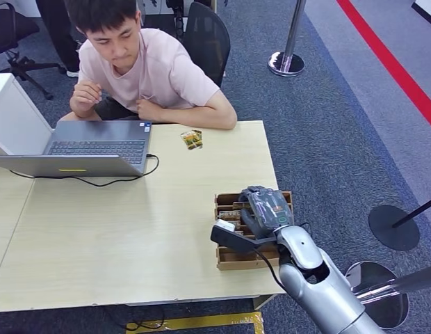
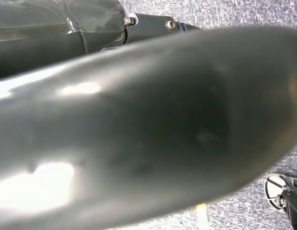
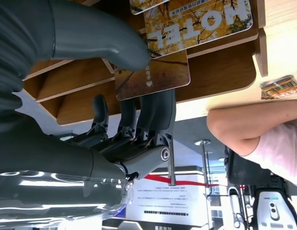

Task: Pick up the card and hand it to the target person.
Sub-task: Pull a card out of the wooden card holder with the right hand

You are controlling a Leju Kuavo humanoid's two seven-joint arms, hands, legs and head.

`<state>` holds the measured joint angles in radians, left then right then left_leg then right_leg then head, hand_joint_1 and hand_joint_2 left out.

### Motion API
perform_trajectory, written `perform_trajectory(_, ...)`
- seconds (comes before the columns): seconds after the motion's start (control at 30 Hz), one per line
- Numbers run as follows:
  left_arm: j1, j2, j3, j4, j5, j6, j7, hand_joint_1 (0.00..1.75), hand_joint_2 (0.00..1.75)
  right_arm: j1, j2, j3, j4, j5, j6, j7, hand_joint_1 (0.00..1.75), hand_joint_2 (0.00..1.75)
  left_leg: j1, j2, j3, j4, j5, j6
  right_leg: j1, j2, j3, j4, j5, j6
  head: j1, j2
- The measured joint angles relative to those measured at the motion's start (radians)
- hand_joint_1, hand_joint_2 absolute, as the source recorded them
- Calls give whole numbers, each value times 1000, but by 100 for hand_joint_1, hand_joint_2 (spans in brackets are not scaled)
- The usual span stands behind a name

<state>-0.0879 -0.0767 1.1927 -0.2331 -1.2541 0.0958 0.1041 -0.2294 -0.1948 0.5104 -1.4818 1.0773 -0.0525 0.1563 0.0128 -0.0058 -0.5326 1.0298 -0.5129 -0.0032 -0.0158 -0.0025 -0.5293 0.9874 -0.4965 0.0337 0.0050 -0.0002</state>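
A wooden card holder (image 1: 226,259) stands near the right edge of the table (image 1: 124,229), and my right hand (image 1: 265,209) hangs over it. In the right wrist view the thumb and fingers of this hand (image 3: 132,120) pinch a card (image 3: 158,76) with an autumn-leaf print that stands in the holder (image 3: 219,72). Behind it sits another card (image 3: 201,21) printed HOTEL. The person (image 1: 150,69) in a pink shirt leans on the far side of the table, one forearm resting on it and the other hand raised. My left hand (image 2: 103,24) is a dark shape whose fingers I cannot make out.
A couple of loose cards (image 1: 192,139) lie on the table in front of the person. An open laptop (image 1: 98,149) with a black cable and a white box (image 1: 14,115) take up the far left. Stanchion bases (image 1: 394,226) stand on the carpet to the right.
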Motion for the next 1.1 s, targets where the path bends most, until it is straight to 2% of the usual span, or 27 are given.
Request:
perform_trajectory(0.03, 0, 0, 0, 0, -1, 0, -2, 0, 0, 0, 0, 0, 0, 0, 0, 0, 107, 175, 0, 0, 0, 0, 0, 0, 0, 0, 0, 0, 0, 0, 0, 0)
perform_trajectory(0.17, 0, 0, 0, 0, -5, -3, -16, 0, 175, 1, 0, 0, 0, 0, -1, 1, 119, 175, 0, 0, 0, 0, 0, 0, 0, 0, 0, 0, 0, 0, 0, 0)
perform_trajectory(0.2, 0, 0, 0, 0, -5, -3, -18, 0, 175, 1, 0, 0, 0, 0, -1, 1, 122, 175, 0, 0, 0, 0, 0, 0, 0, 0, 0, 0, 0, 0, 0, 0)
perform_trajectory(0.33, 0, 0, 0, 0, -5, -1, -19, 0, 0, 0, 0, 0, 2, -1, -2, 2, 147, 175, 0, 0, 0, 0, 0, 0, 0, 0, 0, 0, 0, 0, 0, 0)
perform_trajectory(0.5, 0, 0, 0, 0, -5, 2, -19, 0, 0, -2, 0, 0, 5, -5, -3, 1, 152, 175, 0, 0, 0, 0, 0, 0, 0, 0, 0, 0, 0, 0, 0, 0)
perform_trajectory(0.63, 0, 0, 0, 0, -5, 2, -20, 0, 175, -2, -1, 0, 6, -8, -3, -1, 149, 175, 0, 0, 0, 0, 0, 0, 0, 0, 0, 0, 0, 0, 0, 0)
perform_trajectory(0.9, 0, 0, 0, 0, -7, 20, -25, 0, 175, -2, 0, 0, 6, -10, -8, -5, 148, 175, 0, 0, 0, 0, 0, 0, 0, 0, 0, 0, 0, 0, 0, 0)
perform_trajectory(1.1, 0, 0, 0, 0, -3, 22, -29, 0, 175, 0, -1, -1, -3, -39, -71, -55, 148, 175, 0, 0, 0, 0, 0, 0, 0, 0, 0, 0, 0, 0, 0, 0)
